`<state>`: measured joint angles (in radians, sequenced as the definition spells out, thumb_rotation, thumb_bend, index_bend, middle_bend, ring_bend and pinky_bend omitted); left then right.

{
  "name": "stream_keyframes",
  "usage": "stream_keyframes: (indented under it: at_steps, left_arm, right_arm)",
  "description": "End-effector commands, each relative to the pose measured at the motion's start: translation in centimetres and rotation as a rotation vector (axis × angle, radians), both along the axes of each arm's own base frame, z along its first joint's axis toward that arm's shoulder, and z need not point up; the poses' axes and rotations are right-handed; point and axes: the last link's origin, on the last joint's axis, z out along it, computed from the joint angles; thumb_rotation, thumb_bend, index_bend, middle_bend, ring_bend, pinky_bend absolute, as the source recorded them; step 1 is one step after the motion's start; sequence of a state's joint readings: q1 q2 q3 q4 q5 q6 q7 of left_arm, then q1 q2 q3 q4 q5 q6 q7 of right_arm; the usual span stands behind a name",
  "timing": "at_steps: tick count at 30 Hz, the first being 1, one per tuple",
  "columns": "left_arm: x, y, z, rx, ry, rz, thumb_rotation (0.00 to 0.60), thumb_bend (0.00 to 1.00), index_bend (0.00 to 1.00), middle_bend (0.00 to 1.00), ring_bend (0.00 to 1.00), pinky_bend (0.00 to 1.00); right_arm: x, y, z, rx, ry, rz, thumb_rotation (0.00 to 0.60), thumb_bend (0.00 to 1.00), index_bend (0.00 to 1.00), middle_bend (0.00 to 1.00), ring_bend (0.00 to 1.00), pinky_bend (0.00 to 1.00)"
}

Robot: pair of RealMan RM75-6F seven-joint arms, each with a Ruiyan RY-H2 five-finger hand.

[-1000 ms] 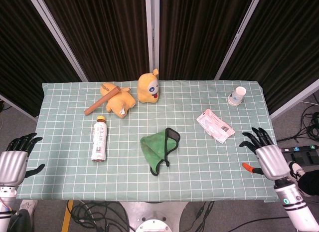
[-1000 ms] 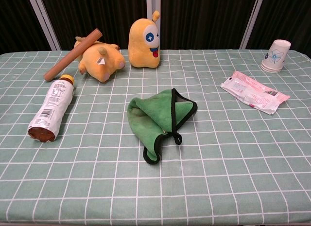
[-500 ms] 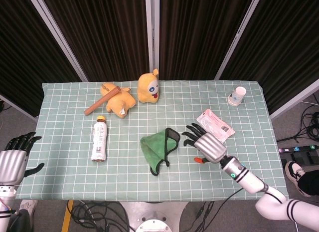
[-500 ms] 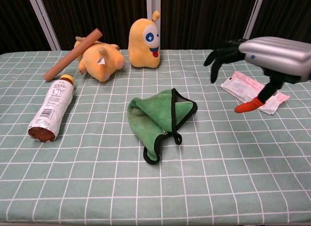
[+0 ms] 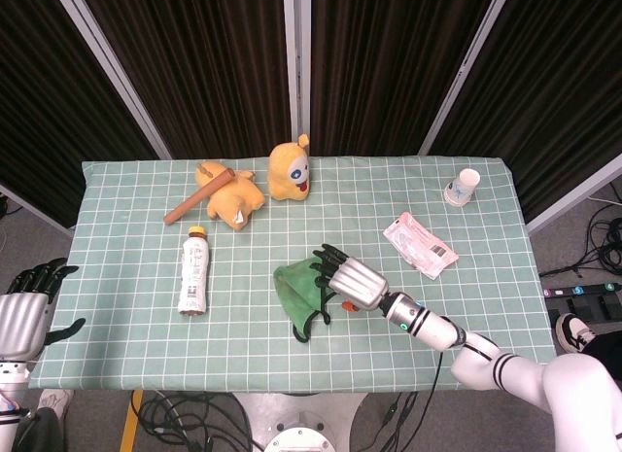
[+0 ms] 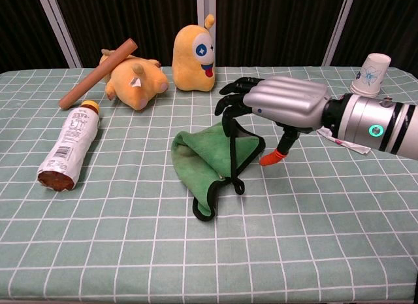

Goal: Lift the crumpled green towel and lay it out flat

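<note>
The crumpled green towel with a black edge lies folded near the middle of the checked table. My right hand hovers over the towel's right part, fingers spread and pointing down toward the cloth, holding nothing. Whether the fingertips touch the towel is unclear. My left hand hangs open off the table's left front corner, seen only in the head view.
A lying bottle is at the left. Two yellow plush toys and a brown stick sit at the back. A pink packet and a paper cup are at the right.
My right hand has swept left from the table's right edge to above the towel. The towel and the left hand have stayed put.
</note>
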<state>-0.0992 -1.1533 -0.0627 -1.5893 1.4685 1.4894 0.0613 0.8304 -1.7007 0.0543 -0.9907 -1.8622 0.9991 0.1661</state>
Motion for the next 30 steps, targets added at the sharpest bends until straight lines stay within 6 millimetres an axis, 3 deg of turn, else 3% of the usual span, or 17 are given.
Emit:
stream_keyframes:
  at_steps: [1, 15, 30]
  left_arm:
    - [-0.1, 0.0, 0.0, 0.000, -0.004, 0.004, 0.600, 0.09, 0.28, 0.27, 0.20, 0.22]
    - [-0.5, 0.0, -0.3, -0.016, -0.028, 0.020, 0.600, 0.09, 0.28, 0.27, 0.20, 0.22]
    - [-0.7, 0.0, -0.2, -0.018, -0.031, 0.029, 0.600, 0.09, 0.28, 0.27, 0.20, 0.22]
  right_arm:
    - [1.0, -0.1, -1.5, 0.013, -0.011, 0.039, 0.600, 0.01, 0.38, 0.16, 0.00, 0.02]
    - [1.7, -0.3, -4.3, 0.007, -0.014, 0.108, 0.600, 0.02, 0.38, 0.16, 0.00, 0.02]
    - [3.1, -1.1, -5.4, 0.018, -0.048, 0.110, 0.600, 0.20, 0.43, 0.19, 0.01, 0.03]
